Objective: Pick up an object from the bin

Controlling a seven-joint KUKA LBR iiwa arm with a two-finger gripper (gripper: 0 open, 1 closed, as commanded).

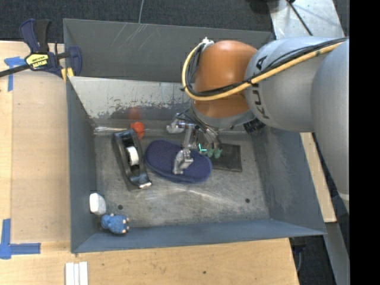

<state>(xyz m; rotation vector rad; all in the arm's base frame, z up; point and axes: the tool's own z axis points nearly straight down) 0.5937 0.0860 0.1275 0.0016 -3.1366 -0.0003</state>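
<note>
Grey metal bin [77, 159], floor scuffed. Arm [297, 82] comes in from the right, with its orange wrist cover [219, 70] above the rear middle of the bin.

Dark blue oval item [160, 158], soft-looking, lies flat at the bin's centre. Black tape dispenser [130, 159] lies along its left side, close to touching. Dark flat rectangle [230, 158] lies just to its right.

Hand [190, 156] is low over the right half of the blue oval. I cannot tell how far the hand is open or whether it grips anything.

Small orange piece [138, 127] sits by the rear wall, near the dispenser's far end. In the front-left corner are a small blue toy [114, 222] and a white piece [97, 203], just beside each other.
</note>
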